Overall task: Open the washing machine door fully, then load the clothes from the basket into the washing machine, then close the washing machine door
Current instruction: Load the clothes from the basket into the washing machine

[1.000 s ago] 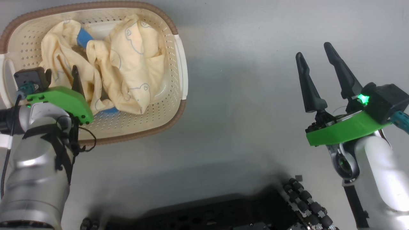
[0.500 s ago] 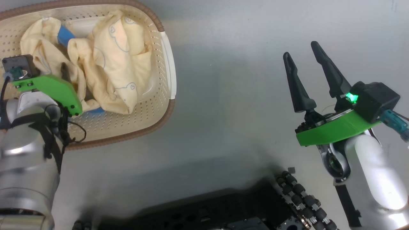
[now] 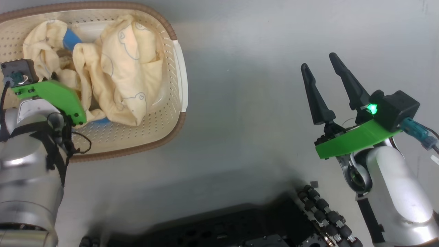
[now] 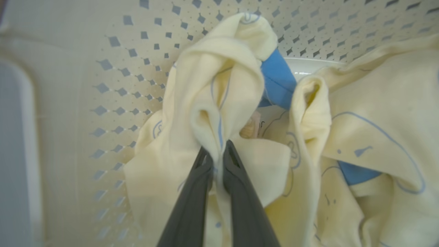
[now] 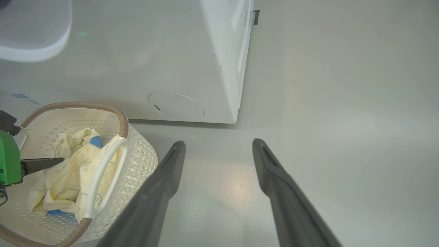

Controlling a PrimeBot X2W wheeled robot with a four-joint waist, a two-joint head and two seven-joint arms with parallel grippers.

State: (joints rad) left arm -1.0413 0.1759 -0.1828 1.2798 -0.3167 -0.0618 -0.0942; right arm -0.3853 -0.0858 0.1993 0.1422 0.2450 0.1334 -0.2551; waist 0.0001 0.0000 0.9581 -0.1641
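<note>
The cream basket (image 3: 178,85) stands on the floor at the upper left, with the pale yellow clothes (image 3: 130,65) and a blue piece (image 3: 70,36) heaped inside. My left gripper (image 4: 216,156) is down in the basket, shut on a raised fold of yellow cloth (image 4: 219,103). In the head view its green wrist mount (image 3: 51,97) covers the fingers. From the right wrist, the left gripper (image 5: 51,162) reaches into the basket (image 5: 137,157). My right gripper (image 3: 324,82) hangs open over bare floor, holding nothing. The white washing machine (image 5: 192,68) stands behind the basket. I cannot make out its door.
Grey floor (image 3: 240,103) lies between the basket and my right arm. My dark wheeled base (image 3: 240,226) lies along the bottom edge. A round cover (image 5: 176,104) sits low on the washer's front. A pale rounded shape (image 5: 34,37) hangs at the top left.
My left gripper has gone from open to shut, pinching the fold of yellow cloth. The head camera shifted, sliding the basket leftward. The right gripper stays open and has drifted slightly.
</note>
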